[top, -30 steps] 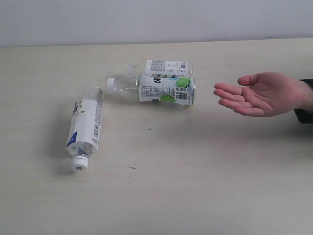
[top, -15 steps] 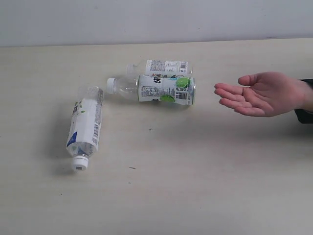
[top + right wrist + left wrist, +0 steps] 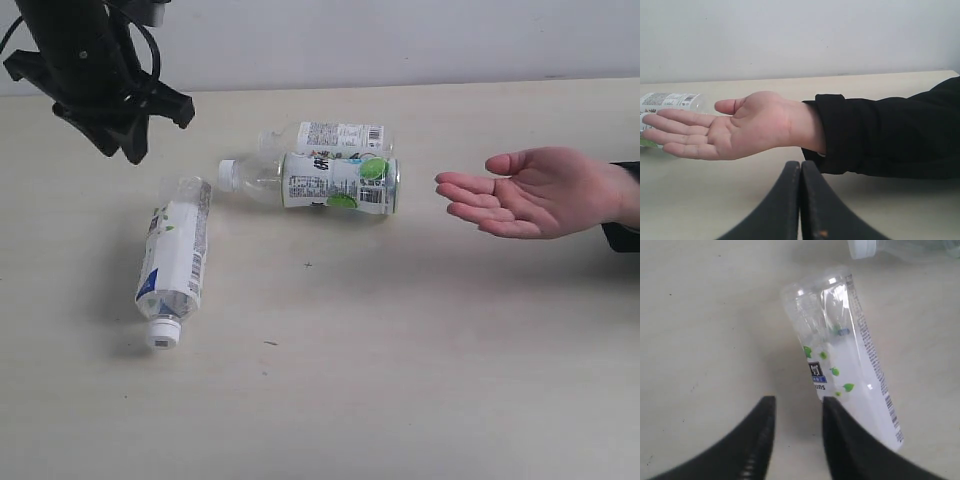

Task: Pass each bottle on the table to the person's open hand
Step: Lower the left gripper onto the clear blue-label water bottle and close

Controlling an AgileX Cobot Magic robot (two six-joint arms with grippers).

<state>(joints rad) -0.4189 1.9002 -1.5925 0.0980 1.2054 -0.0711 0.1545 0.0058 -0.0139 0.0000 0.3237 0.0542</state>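
Left hand [image 3: 120,140] of mine hangs released and empty over the tabletop [image 3: 400,380], close to the base end of the nearest bottle [image 3: 175,260], which lies on its side, cap pointing away from the others. I judge I'm lining up to take it across the body. A green-marked bottle [image 3: 320,182] and a third bottle [image 3: 335,135] lie close together nearer the person's open palm [image 3: 535,190], held flat to receive. Right hand [image 3: 800,167] is clenched on nothing, facing that palm.
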